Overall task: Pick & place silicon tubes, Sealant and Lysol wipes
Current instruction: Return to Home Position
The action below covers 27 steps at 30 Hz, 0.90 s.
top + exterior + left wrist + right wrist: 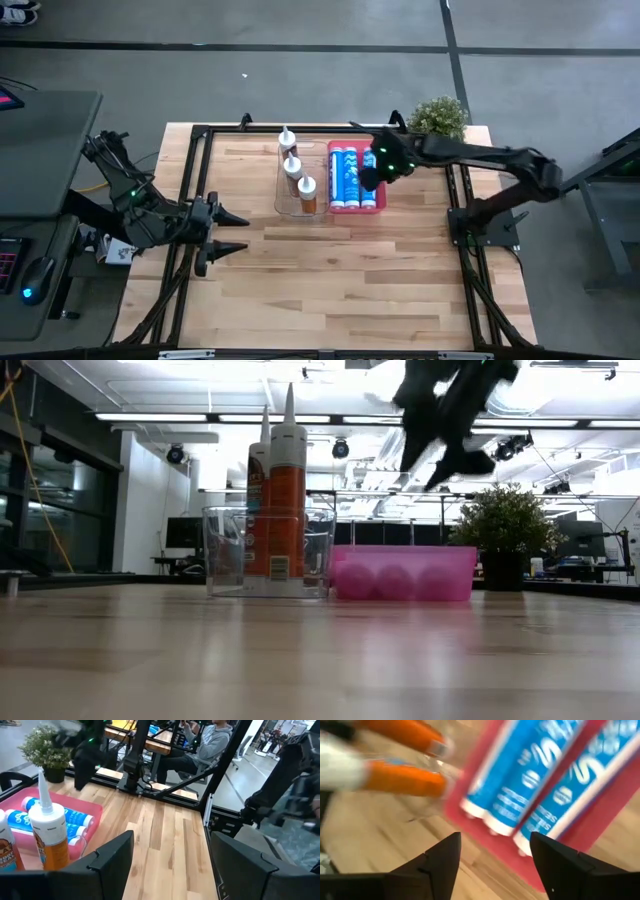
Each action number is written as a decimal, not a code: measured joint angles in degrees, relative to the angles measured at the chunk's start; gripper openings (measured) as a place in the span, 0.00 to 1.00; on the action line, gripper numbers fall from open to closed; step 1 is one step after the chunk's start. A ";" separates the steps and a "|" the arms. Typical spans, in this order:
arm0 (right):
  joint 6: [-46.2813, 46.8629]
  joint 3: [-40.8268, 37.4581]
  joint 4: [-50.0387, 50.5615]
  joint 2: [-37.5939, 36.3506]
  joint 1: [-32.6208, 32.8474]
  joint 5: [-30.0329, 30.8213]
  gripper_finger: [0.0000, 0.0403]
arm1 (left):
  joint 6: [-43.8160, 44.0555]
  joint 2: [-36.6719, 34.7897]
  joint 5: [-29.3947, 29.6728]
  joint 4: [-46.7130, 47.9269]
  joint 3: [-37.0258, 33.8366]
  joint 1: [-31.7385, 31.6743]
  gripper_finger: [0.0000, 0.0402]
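place: robotics lab | evidence: ceiling strip lights [165, 417], monitors [183, 532], concrete floor [300, 80]

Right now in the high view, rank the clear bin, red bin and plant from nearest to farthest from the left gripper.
1. Clear bin, just ahead of the left gripper.
2. Red bin, beside the clear bin on its far side.
3. Plant, at the table's back edge, rightmost.

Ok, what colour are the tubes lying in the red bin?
Blue tubes with white lettering and white ends, best seen in the right wrist view.
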State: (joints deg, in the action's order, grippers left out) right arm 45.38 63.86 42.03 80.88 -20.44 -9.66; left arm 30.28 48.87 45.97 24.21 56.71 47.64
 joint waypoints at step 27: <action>-8.40 -0.06 -3.19 -20.50 45.14 41.27 0.01 | -8.72 -4.59 10.06 4.66 -0.19 -0.72 0.02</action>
State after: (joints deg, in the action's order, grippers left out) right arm 36.99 63.80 38.83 60.38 24.70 31.61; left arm 21.57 44.28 56.04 28.88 56.52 46.92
